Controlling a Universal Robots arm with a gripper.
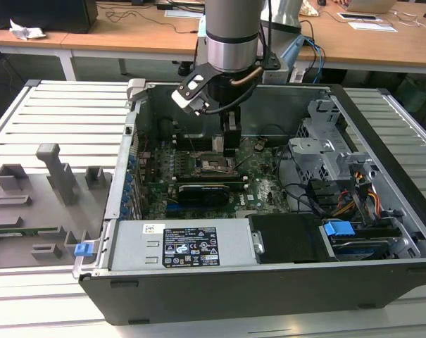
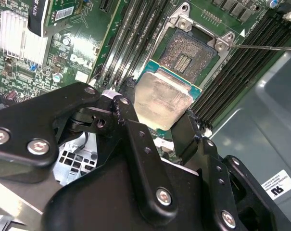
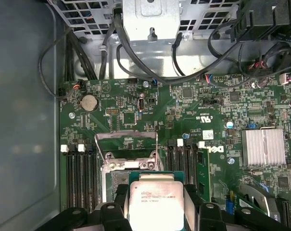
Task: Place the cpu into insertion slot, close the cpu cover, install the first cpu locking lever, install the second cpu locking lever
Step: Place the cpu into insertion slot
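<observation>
While claw [image 2: 160, 109] clamps cpu [image 2: 163, 97], near insertion slot [image 2: 187, 54]

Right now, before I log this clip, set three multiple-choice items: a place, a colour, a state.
1. Where is the small flat silvery square cpu? A seated in its slot; B held by the black gripper; C outside the computer case.
2. What colour is the circuit board? A green; B blue; C red.
3. The square metal-rimmed insertion slot is: A empty and uncovered; B filled; C covered.
Answers: B, the gripper clamps its edges; A, green shows in both wrist views; A, its bare contacts show.
</observation>
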